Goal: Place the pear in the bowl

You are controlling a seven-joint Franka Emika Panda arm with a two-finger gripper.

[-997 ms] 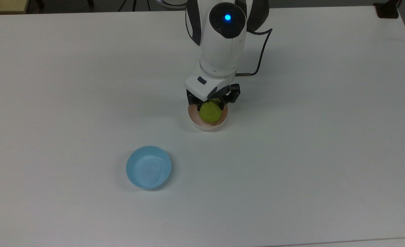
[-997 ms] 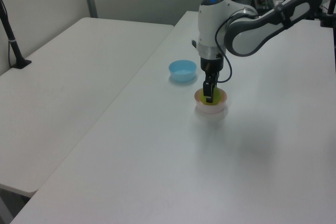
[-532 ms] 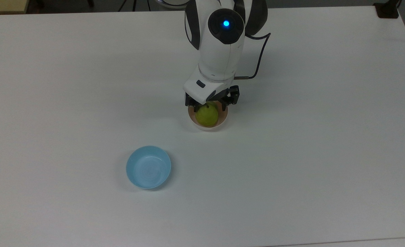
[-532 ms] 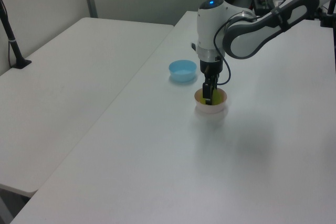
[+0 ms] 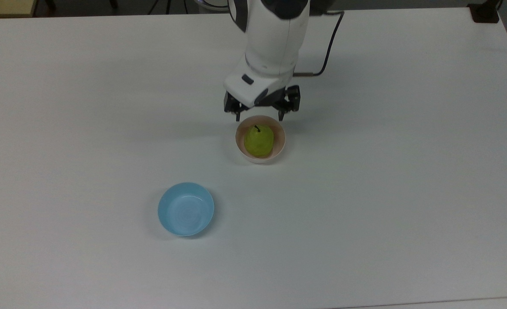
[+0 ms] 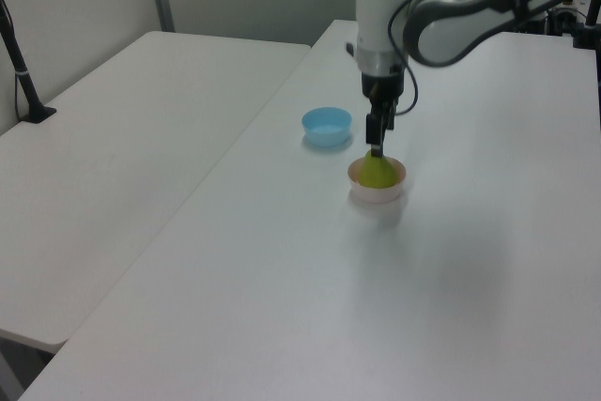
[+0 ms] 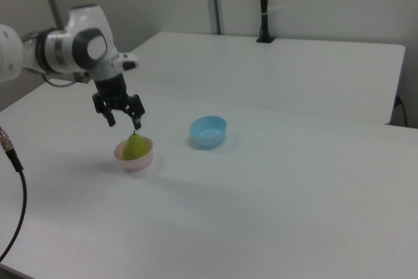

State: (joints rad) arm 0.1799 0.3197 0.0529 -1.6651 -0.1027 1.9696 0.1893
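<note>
Arm vertical, jaws spread and empty above bowl (image 5: 280, 136); pear (image 5: 259, 141) upright inside.

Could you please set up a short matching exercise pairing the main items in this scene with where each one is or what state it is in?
Column 1:
1. small yellow-green pear
2. pale pink round plastic bowl
3. light blue round bowl
4. two-finger gripper

Column 2:
A. empty, standing apart on the white table
B. open, raised above the fruit
C. resting inside a bowl, stem up
D. holding the fruit

Pairs: 1-C, 2-D, 3-A, 4-B
</note>
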